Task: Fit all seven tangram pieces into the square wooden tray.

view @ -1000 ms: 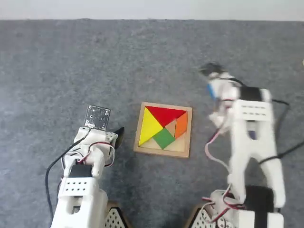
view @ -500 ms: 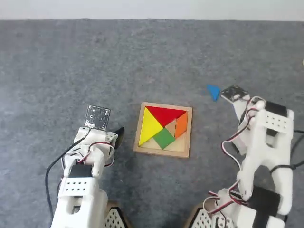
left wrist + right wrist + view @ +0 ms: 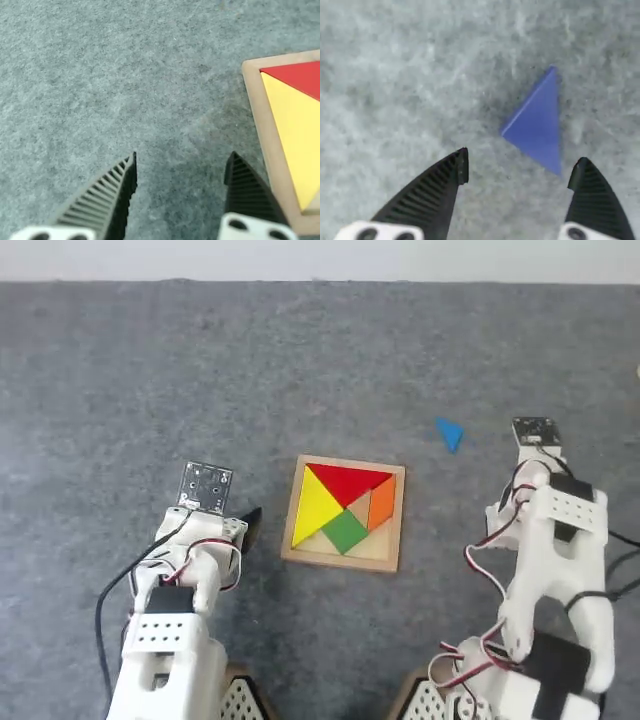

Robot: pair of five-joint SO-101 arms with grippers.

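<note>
My left gripper (image 3: 183,161) sits just left of the square wooden tray (image 3: 392,562), low over the grey carpet (image 3: 200,360), jaws spread wide with nothing between them. My right gripper (image 3: 522,158) is well off the tray's right side, past its far right corner, also wide and empty. The blue triangle (image 3: 537,125) lies flat on the carpet just ahead of those fingertips. In the tray, a red triangle (image 3: 348,483) fills the far edge, a yellow triangle (image 3: 315,505) the left, a green piece (image 3: 345,530) the near middle and an orange piece (image 3: 381,505) the right.
</note>
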